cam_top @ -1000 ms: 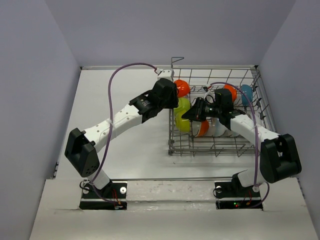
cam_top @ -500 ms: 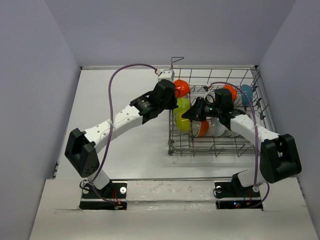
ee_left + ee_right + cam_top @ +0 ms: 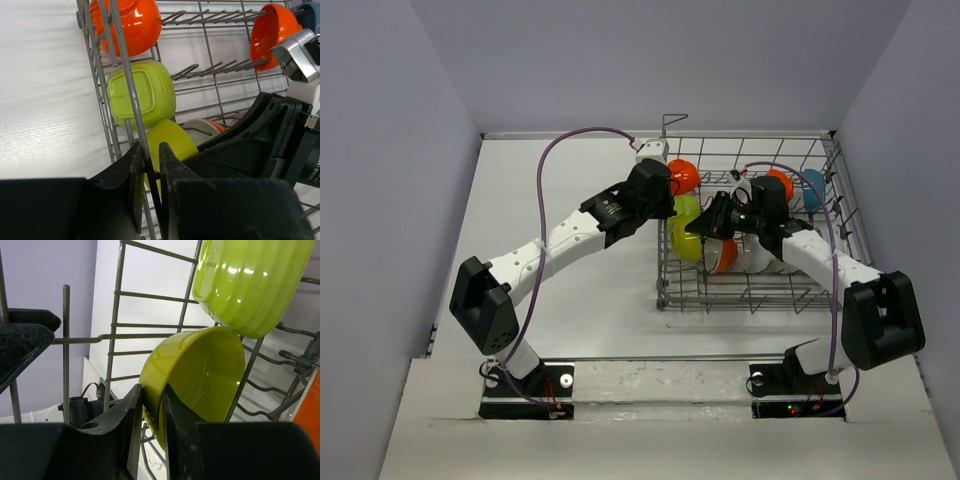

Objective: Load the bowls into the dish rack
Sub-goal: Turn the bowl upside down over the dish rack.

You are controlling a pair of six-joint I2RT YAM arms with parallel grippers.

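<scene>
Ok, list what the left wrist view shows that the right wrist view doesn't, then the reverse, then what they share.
Only the left wrist view: two whole orange-red bowls, and a white bowl. Only the right wrist view: the grey wall. Both: the left hand at a side wire of the dish rack, the right hand at the round yellow-green bowl, the squarish yellow-green bowl next to it, and the rack's wires.
</scene>
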